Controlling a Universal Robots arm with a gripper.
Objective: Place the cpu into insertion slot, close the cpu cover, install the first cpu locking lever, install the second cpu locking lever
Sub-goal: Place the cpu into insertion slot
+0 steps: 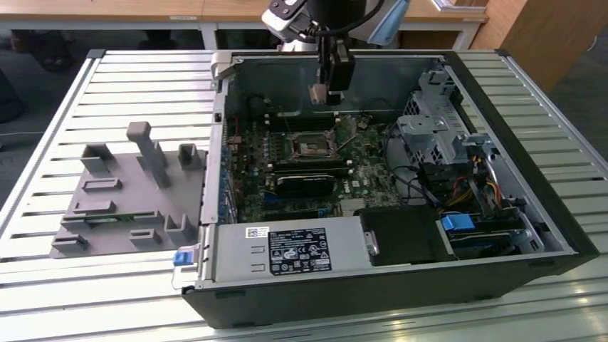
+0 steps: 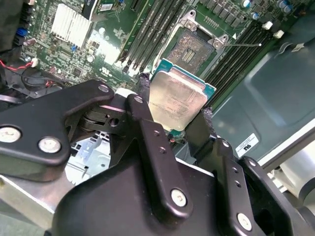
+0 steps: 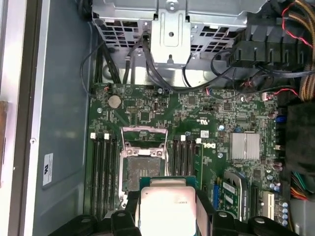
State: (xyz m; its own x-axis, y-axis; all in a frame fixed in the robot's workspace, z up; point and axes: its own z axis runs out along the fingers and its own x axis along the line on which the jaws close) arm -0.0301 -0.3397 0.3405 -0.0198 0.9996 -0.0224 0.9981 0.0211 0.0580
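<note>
My gripper point(image 1: 323, 96) hangs inside the open computer case, above its back part, shut on the cpu point(image 1: 318, 93). In both wrist views the silver-tan chip, cpu point(image 2: 178, 101) point(image 3: 167, 209), sits face-on between the two black fingers point(image 2: 143, 88). The insertion slot point(image 1: 309, 145) point(image 2: 194, 46) point(image 3: 141, 169) lies below on the green board, uncovered and empty, apart from the chip. The cpu cover point(image 3: 144, 137) stands swung up at one edge of the socket. A thin wire lever point(image 2: 242, 44) sticks out beside the socket.
Long black memory strips point(image 3: 102, 167) flank the socket on both sides. A silver heatsink point(image 3: 244, 146), cables and a metal drive cage point(image 1: 428, 135) crowd the board. The silver-grey power-supply box point(image 1: 285, 251) fills the case's front. A grey fixture plate point(image 1: 124, 203) lies at the exterior view's left.
</note>
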